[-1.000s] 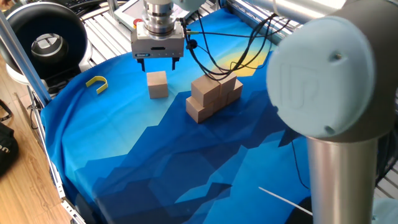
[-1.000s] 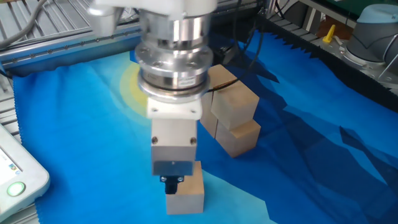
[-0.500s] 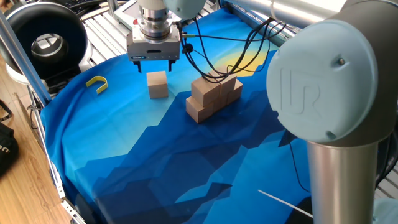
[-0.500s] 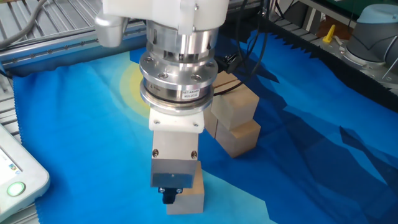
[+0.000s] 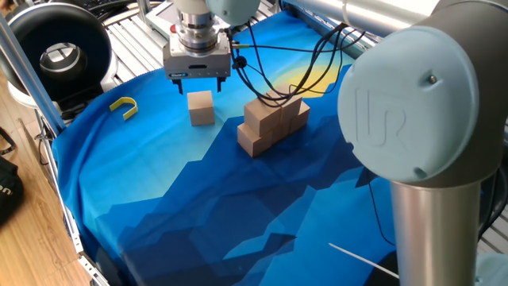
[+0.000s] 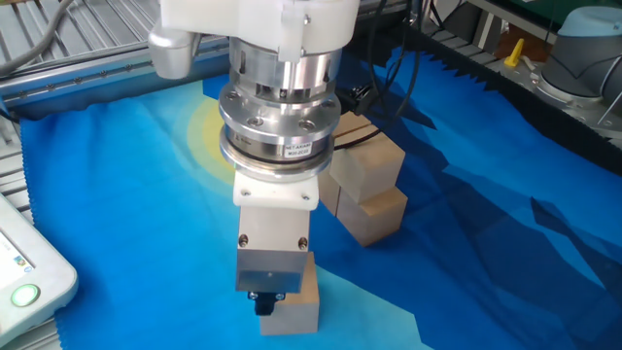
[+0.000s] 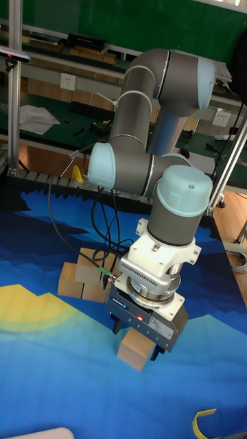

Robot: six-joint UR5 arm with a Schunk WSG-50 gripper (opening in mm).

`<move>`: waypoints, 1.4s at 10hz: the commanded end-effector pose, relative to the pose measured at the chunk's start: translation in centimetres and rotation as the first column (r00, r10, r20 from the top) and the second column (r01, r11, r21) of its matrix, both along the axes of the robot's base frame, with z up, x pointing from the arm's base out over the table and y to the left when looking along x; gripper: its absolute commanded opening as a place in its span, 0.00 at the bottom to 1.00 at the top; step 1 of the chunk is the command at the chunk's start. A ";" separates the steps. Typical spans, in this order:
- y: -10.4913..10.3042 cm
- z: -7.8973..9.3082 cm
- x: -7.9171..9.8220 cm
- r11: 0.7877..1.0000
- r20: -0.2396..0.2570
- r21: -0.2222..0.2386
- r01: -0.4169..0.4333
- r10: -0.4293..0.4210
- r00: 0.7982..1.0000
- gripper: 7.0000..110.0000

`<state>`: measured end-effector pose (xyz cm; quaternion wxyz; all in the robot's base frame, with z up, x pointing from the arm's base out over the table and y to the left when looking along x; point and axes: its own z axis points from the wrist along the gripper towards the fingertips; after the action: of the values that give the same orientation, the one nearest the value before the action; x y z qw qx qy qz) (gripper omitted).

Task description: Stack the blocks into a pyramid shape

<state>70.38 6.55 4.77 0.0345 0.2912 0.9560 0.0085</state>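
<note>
Fingers: the gripper (image 5: 199,79) hangs just above the lone block (image 5: 202,107) at upper left of one fixed view, its two dark fingers (image 5: 178,79) spread apart, nothing between them.
Same, other side: in the other fixed view the gripper (image 6: 264,301) sits low at bottom centre, right in front of the block (image 6: 296,306); contact can't be judged there.
Tall view: the gripper (image 7: 137,341) stands over the block (image 7: 135,352), one finger (image 7: 158,354) down beside the block's right edge.
Lone block: upright on the blue surface (image 5: 175,206), well apart from the pile.
Pile: the other blocks (image 5: 272,123) bunch together mid-frame in one fixed view, a lower row with more on top, touching each other; the exact count is hard to read.
Pile, other angles: behind the wrist at centre right (image 6: 369,185), and at left of the tall view (image 7: 82,281).
Hook: a small yellow piece (image 5: 125,106) lies at far left, near the cloth edge.
Cables: black leads (image 5: 278,67) loop over the pile.
</note>
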 end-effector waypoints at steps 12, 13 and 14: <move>1.8 -1.5 -1.0 0.997 -0.034 0.064 -0.034 0.036 0.999 0.57; 2.2 -1.4 -1.4 0.997 -0.047 0.074 -0.034 0.037 0.998 0.57; 2.6 -1.4 -1.6 0.996 -0.051 0.086 -0.034 0.038 0.998 0.57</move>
<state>69.37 8.30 3.31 0.0102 0.2749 0.9610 0.0300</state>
